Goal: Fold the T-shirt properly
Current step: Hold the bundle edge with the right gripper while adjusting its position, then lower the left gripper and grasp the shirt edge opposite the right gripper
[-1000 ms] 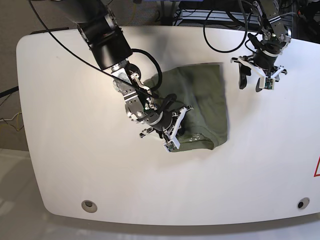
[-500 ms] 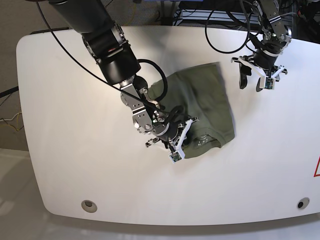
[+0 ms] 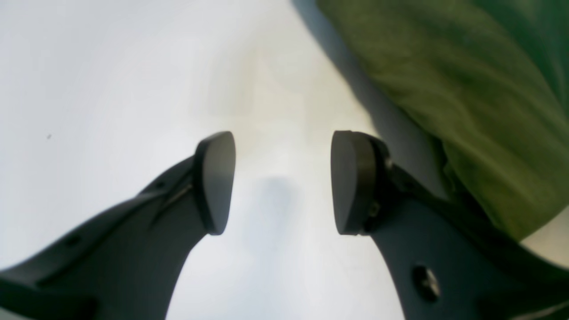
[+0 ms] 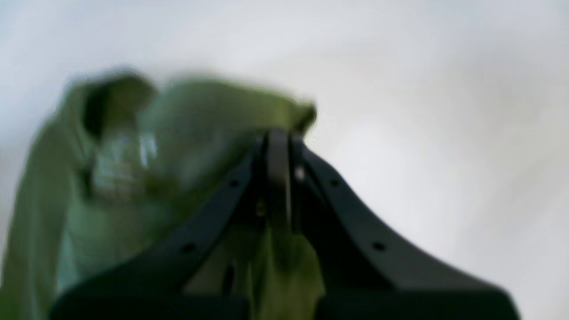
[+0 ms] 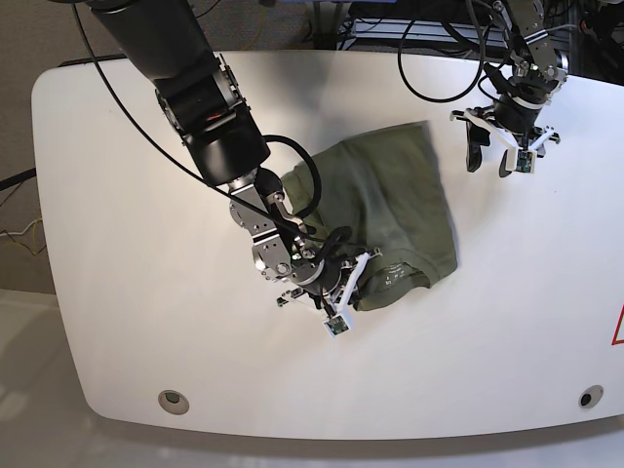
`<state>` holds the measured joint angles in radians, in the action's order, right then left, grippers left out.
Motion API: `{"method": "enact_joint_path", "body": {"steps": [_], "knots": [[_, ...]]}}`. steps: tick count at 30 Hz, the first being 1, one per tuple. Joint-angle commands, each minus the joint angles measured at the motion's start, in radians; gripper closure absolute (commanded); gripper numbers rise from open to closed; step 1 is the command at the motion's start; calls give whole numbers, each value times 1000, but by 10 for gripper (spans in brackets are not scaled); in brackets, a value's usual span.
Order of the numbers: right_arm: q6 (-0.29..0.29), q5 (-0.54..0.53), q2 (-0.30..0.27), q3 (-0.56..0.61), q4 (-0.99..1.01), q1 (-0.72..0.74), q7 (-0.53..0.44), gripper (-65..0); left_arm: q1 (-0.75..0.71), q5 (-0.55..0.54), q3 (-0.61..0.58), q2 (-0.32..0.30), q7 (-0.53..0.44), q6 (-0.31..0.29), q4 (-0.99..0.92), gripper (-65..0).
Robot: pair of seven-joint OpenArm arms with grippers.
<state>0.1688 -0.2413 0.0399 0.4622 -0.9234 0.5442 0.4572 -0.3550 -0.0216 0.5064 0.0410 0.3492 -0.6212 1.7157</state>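
1. Nearest you in the base view, the right gripper [image 5: 359,281] sits low over the front edge of the T-shirt [image 5: 400,200], with its wrist camera module hanging off the front.
2. Your right wrist view shows the jaws pressed together with a fold of olive cloth [image 4: 231,102] pinched between them; the picture is blurred, so the exact hem is unclear.
3. The T-shirt lies bunched near the middle of the white table [image 5: 127,292], partly folded, with a printed neck label facing up near the front edge.
4. Farther back, the left gripper [image 5: 490,159] hovers above bare tabletop, just beside the shirt's far corner.
5. Your left wrist view shows its 2 pads [image 3: 218,178] spread apart, nothing between them, and olive fabric [image 3: 466,89] off to one side.
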Motion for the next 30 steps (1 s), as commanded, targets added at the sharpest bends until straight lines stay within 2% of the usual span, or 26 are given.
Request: {"method": "enact_joint_path", "body": {"steps": [1, 8, 17, 30], "knots": [[4, -5, -27, -7, -95, -25, 4, 0, -9, -15, -1, -3, -26, -1, 48, -326], [-1, -13, -93, -9, -351, -129, 91, 0, -13, -15, -1, 0, -22, -1, 129, -326], [-5, -3, -96, -10, -561, -197, 249, 0, -5, -15, -10, -2, -23, 1, 169, -326], [-5, -2, -94, -10, -619, -272, 269, 0, -9, -15, -229, 4, -22, 10, 168, -324]]}}
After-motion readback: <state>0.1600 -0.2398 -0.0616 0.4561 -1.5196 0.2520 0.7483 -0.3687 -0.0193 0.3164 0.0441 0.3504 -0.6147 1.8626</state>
